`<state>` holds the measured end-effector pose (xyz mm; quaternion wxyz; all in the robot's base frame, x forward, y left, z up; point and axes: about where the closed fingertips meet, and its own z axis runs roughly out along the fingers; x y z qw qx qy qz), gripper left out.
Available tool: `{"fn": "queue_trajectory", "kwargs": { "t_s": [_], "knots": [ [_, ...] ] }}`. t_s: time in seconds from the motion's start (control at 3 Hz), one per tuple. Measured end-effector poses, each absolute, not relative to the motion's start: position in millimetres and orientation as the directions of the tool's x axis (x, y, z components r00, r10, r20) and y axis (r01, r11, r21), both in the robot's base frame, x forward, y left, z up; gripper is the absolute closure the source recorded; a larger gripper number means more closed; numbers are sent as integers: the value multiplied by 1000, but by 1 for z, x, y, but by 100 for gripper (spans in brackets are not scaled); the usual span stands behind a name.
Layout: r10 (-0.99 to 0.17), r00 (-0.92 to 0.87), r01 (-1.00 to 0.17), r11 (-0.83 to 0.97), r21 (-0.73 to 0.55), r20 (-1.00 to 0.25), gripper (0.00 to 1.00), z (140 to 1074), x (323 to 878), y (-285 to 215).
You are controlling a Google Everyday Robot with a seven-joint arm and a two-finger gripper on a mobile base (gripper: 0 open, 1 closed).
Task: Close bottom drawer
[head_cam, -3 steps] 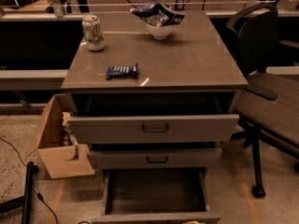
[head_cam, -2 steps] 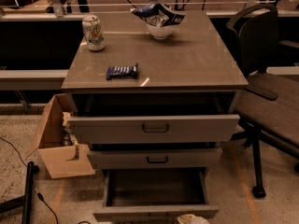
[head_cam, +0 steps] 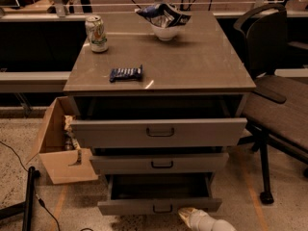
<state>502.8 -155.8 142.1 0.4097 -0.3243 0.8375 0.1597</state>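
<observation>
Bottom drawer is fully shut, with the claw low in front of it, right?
No: the camera view shows the bottom drawer pulled out, its interior exposed. The claw is indeed low in front of it.

- Dim, warm light from overhead; a small glare streak sits near the front edge of the cabinet top (head_cam: 192,57).
- Deep shadow fills the tray of the bottom drawer (head_cam: 130,207).
- The gripper (head_cam: 187,214), low before that drawer, shows pale.

The grey bottom drawer (head_cam: 130,207) stands pulled out, its dark tray showing behind the low front. The gripper (head_cam: 188,214) sits just before that front, right of its middle.
</observation>
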Motion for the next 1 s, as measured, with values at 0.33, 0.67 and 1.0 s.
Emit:
{"fn": "queue_trajectory", "kwargs": {
  "t_s": [0.33,0.67,1.0],
  "knots": [
    [-445,-407,-691,721,-50,-798,100,148,531,-164],
    [-484,-357,-709,698,-105,-799,100,158,554,-175],
    [-492,-333,-701,700,-137,-805,100,164,568,-181]
  ]
}}
